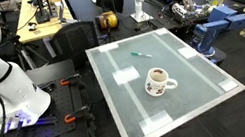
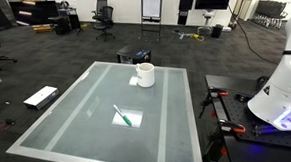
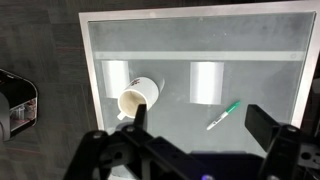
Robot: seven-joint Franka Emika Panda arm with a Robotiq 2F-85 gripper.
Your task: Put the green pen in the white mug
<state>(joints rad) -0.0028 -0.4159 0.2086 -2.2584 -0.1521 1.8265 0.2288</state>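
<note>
The green pen lies flat on the grey table, apart from the mug; it also shows in an exterior view and in the wrist view, where one end looks white. The white mug with a dark pattern stands upright nearer the table's middle; it shows in an exterior view and at the left of the wrist view. My gripper is open and empty, high above the table, with the pen between its fingers' lines of sight. The arm's white lower links show in both exterior views.
The table has white tape strips and pale patches. A flat white object lies on the floor beside it. Chairs, desks and equipment stand around the room, and a blue vise-like device is near one corner.
</note>
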